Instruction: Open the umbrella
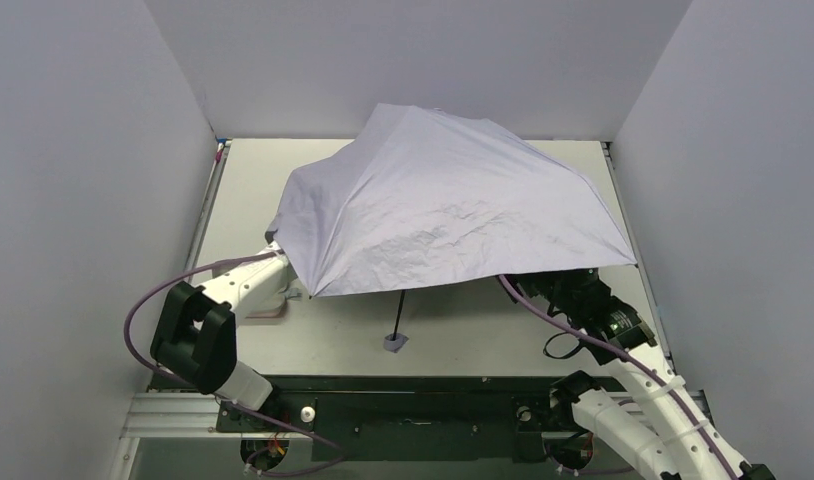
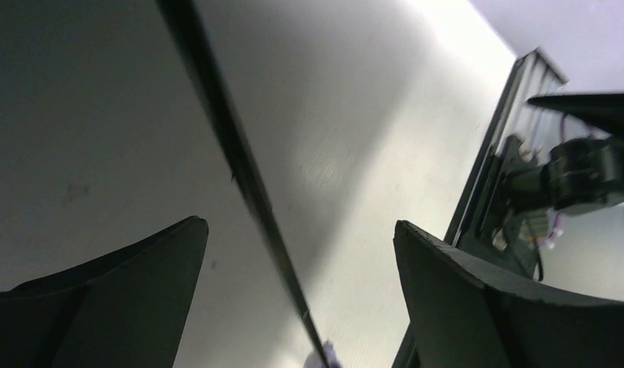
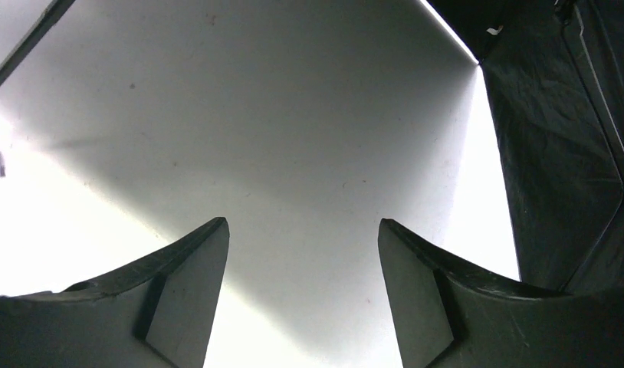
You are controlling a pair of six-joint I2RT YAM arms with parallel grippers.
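Umbrella [image 1: 443, 200] looks fully spread. Where does it sit?

Its canopy tilts over the middle of the surface [image 1: 313, 340], with the small handle [image 1: 395, 342] apparently resting down near the black rail.

Why are both arms under the fabric?

Probably to reach the shaft [image 2: 247, 184]. The left claw [image 2: 300, 224] gapes, and the shaft passes between its fingers untouched. The right claw [image 3: 303, 222] is also spread wide and empty, beside the black lining [image 3: 569, 138].

So nothing holds it?

Seemingly not; it appears to rest on its own.
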